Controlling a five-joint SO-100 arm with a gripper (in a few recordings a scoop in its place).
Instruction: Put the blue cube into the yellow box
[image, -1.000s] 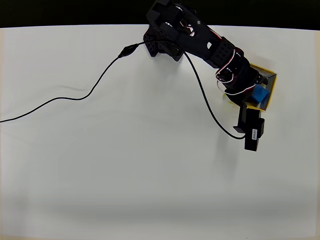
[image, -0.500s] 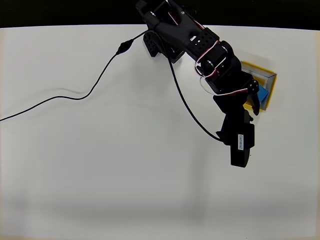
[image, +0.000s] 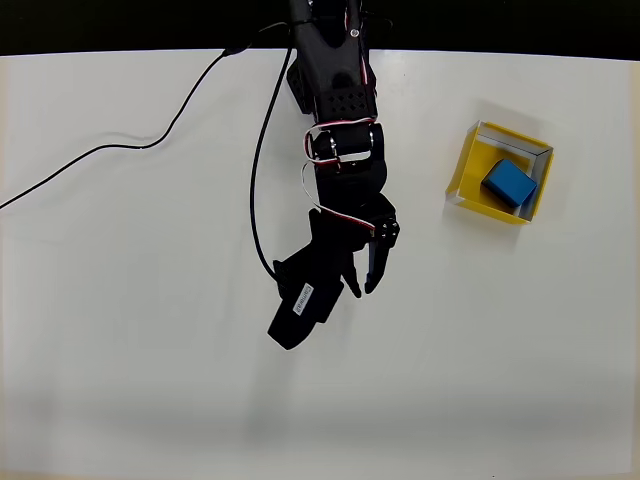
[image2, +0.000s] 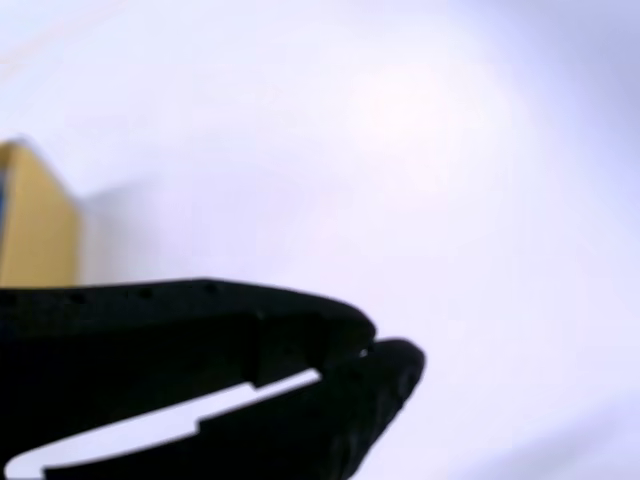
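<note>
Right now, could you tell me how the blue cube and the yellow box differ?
The blue cube is solid and blue; the yellow box is an open-topped yellow tray. The cube is clearly smaller and lies inside the box, toward its right side in the overhead view. Both have square outlines and sit apart from the gripper.

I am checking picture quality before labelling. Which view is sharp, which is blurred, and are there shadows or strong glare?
Overhead view: sharp and evenly lit; the blue cube inside the yellow box shows crisp edges, with a faint soft shadow beside the gripper. Wrist view: blurred, the white table washed out, the fingers a dark shape.
</note>
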